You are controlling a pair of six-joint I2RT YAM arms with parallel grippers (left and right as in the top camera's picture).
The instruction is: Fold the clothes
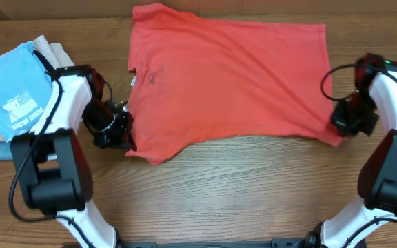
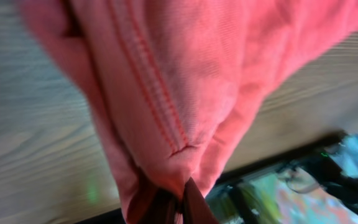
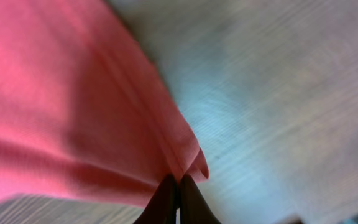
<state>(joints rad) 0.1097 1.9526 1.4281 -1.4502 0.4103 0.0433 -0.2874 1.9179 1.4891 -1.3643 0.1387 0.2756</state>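
Bare table (image 1: 240,186) lies open along the near edge — free passage between the left arm (image 1: 47,172) and right arm (image 1: 391,165). The red T-shirt (image 1: 226,83) covers the far middle; a stack of folded garments (image 1: 12,96) blocks the left edge.

- This looks like a robotics lab bench, not a home: the white-and-black left arm (image 1: 54,172) and right arm (image 1: 391,172) stand at the near edge of a bare wooden table (image 1: 240,193).
- Exposed black cables (image 1: 47,109) run along the left arm.
- A stack of folded garments (image 1: 12,103) sits at the far left, near a red T-shirt (image 1: 233,76) spread flat.
- Past the table's edge, the left wrist view shows colourful clutter (image 2: 303,186), too blurred to name.
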